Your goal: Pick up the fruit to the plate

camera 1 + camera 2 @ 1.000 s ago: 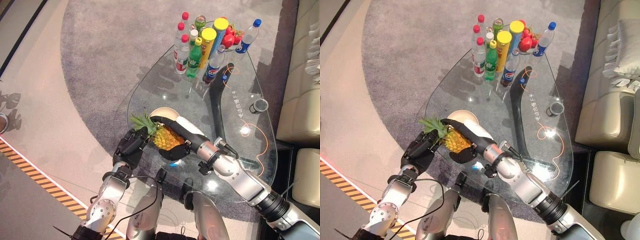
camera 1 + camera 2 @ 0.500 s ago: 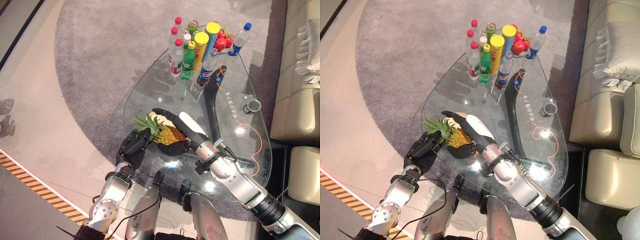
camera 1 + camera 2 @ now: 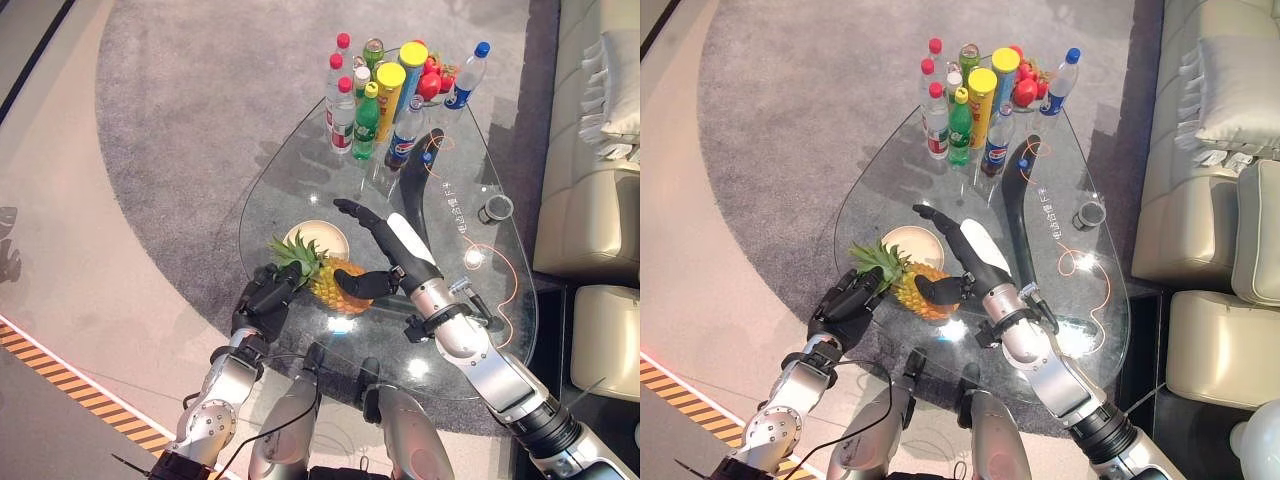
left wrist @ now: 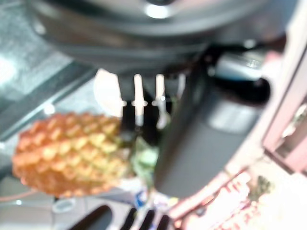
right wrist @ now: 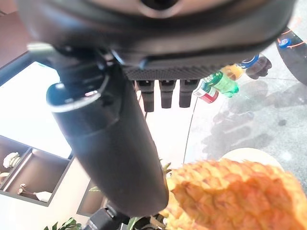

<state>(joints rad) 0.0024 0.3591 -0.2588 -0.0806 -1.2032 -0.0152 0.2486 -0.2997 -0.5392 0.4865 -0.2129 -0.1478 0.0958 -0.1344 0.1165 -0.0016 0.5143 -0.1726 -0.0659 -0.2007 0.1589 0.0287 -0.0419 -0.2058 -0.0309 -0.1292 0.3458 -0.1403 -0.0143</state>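
Pineapple [image 3: 330, 280] is held up above the glass table [image 3: 300, 160], and from the head views we see our right hand [image 3: 385, 240] above it, fingers straight, thumb against the fruit. Our left hand [image 3: 265, 297] holds the leafy crown (fingers curled). Left wrist view: fruit past the fingers. Right wrist view: fingers straight, pineapple below.

left hand [image 3: 262, 300] fingers curled around base of pineapple [image 3: 330, 280] leaves, left wrist view blurred
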